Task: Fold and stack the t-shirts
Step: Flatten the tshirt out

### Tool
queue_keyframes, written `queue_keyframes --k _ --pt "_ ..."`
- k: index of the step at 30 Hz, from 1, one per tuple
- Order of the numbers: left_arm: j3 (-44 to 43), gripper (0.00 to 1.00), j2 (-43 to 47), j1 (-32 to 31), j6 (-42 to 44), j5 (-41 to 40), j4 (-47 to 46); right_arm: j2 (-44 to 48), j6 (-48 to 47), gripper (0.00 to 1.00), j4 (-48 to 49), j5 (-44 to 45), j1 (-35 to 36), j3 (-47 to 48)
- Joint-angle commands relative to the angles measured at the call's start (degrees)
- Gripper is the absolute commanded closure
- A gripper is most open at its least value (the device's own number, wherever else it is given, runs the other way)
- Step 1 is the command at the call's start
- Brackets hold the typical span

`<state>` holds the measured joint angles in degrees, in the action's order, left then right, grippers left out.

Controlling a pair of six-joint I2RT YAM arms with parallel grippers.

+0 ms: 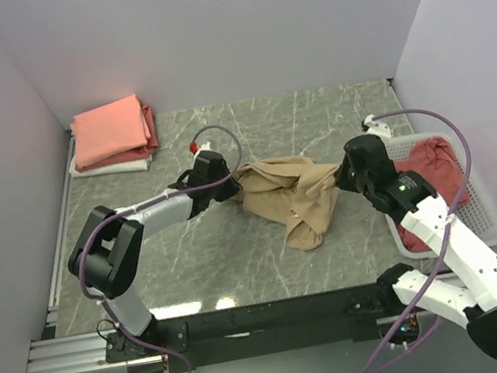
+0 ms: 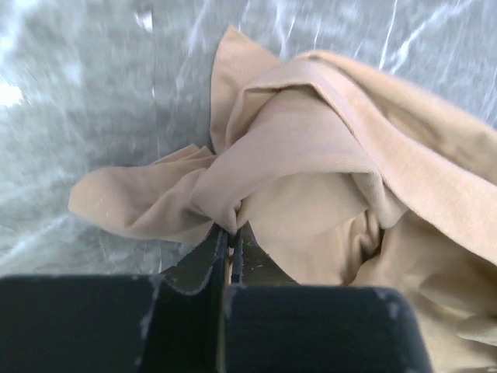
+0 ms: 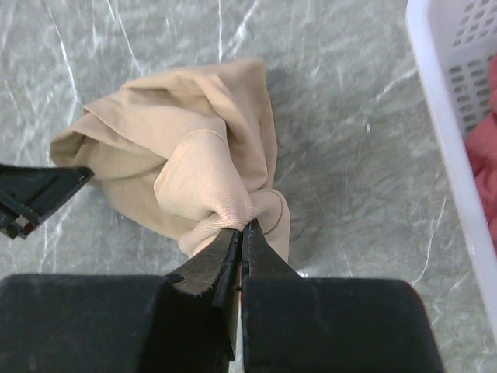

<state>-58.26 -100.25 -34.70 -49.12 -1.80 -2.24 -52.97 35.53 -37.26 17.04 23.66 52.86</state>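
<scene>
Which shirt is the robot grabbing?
The tan shirt: the left gripper and right gripper pinch it. The folded stack and the red shirt in the basket lie alone.

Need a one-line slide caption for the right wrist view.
Right gripper pinches a fold of the crumpled tan t-shirt on the marble table, white basket at right.
</scene>
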Motion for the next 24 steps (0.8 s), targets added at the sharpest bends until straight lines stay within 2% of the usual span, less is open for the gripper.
queue_keyframes --k 1,3,7,9,13,16,20,24 --pt "-3.97 0.99 5.64 0.16 1.74 -5.92 4.26 -0.56 -1.78 1.0 0.52 0.02 -2.47 5.84" --pt "-2.92 0.99 9.87 0.68 2.19 -9.7 7.23 -0.03 -2.65 1.0 0.17 -0.34 -4.05 8.38" --pt "-0.28 0.99 25.75 2.18 3.42 -13.48 12.6 0.59 -3.97 1.0 -2.02 -0.34 -6.42 13.66" --pt "0.16 0.99 30.88 3.06 4.03 -15.59 15.58 0.94 -4.85 1.0 -2.73 -0.6 -7.31 16.9" --pt "-0.1 0.99 44.65 3.85 5.09 -17.79 23.4 2.25 -5.56 1.0 -5.1 -0.16 -8.1 21.57" --pt "-0.19 0.99 52.92 3.85 5.7 -18.32 25.96 3.83 -6.08 1.0 -6.86 0.71 -8.37 24.48" --pt "-0.8 0.99 60.24 3.85 6.41 -18.68 29.04 6.03 -6.7 1.0 -8.36 3.08 -8.45 27.64" --pt "0.42 0.99 62.98 3.85 7.46 -17.01 26.17 3.32 -7.93 1.0 -6.52 3.45 -8.54 32.72"
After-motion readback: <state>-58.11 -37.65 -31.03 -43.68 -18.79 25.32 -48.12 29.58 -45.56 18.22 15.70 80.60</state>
